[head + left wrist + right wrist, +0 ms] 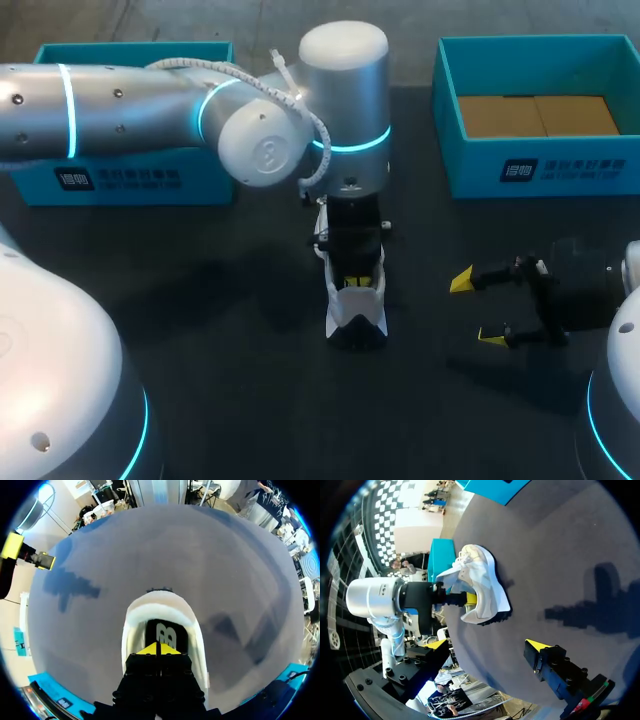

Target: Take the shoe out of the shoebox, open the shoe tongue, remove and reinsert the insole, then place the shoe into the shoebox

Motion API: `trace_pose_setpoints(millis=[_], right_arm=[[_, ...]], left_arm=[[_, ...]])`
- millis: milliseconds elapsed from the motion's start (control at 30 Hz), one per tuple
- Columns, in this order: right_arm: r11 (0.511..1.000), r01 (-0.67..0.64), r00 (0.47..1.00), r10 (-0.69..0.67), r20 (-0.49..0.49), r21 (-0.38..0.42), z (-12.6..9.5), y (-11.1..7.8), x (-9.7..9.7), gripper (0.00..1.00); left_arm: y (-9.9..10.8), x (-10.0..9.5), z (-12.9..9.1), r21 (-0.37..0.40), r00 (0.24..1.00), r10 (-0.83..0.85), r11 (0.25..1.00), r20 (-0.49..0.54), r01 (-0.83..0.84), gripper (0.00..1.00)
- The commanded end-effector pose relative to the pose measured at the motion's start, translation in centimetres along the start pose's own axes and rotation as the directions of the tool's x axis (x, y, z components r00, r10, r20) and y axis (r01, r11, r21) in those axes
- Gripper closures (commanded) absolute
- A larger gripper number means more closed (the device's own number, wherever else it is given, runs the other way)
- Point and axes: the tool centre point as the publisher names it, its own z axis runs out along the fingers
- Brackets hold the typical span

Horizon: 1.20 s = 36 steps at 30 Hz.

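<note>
1. Finding the right gripper (478,309) nearest, hanging low over the table (200,330), with fingers standing wide apart, gripping nothing, and sitting off to one side of the shoe (356,312).
2. Noting the shoe already out of its box, resting upright on its sole mid-table with the opening facing up.
3. Recording the left gripper (158,649) reaching straight down into that opening, yellow tips pressed together just over the dark insole (167,632). Possibly pinching the insole's edge, the contact itself being hidden under the fingers.
4. Judging the step in hand to be insole removal. Advising a confirmed pinch on the insole's edge before lifting. Advising a slow pull, up and out along the shoe's length. Advising the right gripper be brought against the shoe's side to stop it rising or tipping.
5. Logging the right shoebox (540,110) farthest off, open and well apart from the shoe, with the left shoebox (130,180) lying opposite.
</note>
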Motion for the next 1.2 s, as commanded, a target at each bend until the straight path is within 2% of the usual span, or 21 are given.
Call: trace_pose_setpoints(millis=[33,300,400,500,900,1000,1033,1100,1167,1200], right_arm=[[1.000,0.000,1.000,0.000,0.002,-0.002,-0.1,-0.2,0.1,0.00],[1.000,0.000,1.000,0.000,0.002,-0.002,-0.1,-0.2,0.1,0.00],[1.000,0.000,1.000,0.000,0.002,-0.002,-0.1,-0.2,0.1,0.00],[1.000,0.000,1.000,0.000,0.002,-0.002,-0.1,-0.2,0.1,0.00],[1.000,0.000,1.000,0.000,0.002,-0.002,-0.1,-0.2,0.1,0.00],[1.000,0.000,1.000,0.000,0.002,-0.002,-0.1,-0.2,0.1,0.00],[1.000,0.000,1.000,0.000,0.002,-0.002,-0.1,-0.2,0.1,0.00],[1.000,0.000,1.000,0.000,0.002,-0.002,-0.1,-0.2,0.1,0.00],[1.000,0.000,1.000,0.000,0.002,-0.002,-0.1,-0.2,0.1,0.00],[1.000,0.000,1.000,0.000,0.002,-0.002,-0.1,-0.2,0.1,0.00]], left_arm=[[0.5,0.5,-1.1,-0.019,1.000,-0.011,1.000,0.005,0.011,1.00],[1.4,0.7,-1.7,-0.049,1.000,-0.017,0.999,-0.003,0.017,1.00],[1.7,0.6,-1.8,-0.052,1.000,-0.022,0.998,-0.002,0.022,0.89],[1.9,0.7,-1.8,-0.054,1.000,-0.026,0.998,-0.006,0.026,0.68],[2.4,0.7,-1.1,-0.047,0.999,-0.045,0.998,-0.030,0.043,0.59],[2.4,0.7,-1.2,-0.050,0.998,-0.047,0.998,-0.031,0.045,0.52],[2.5,0.6,-1.2,-0.051,0.998,-0.048,0.998,-0.032,0.046,0.48],[2.5,0.6,-1.2,-0.056,0.998,-0.050,0.997,-0.035,0.048,0.29],[2.5,0.6,-1.2,-0.058,0.998,-0.052,0.997,-0.035,0.050,0.23],[2.5,0.6,-1.3,-0.059,0.998,-0.053,0.997,-0.035,0.051,0.13]])
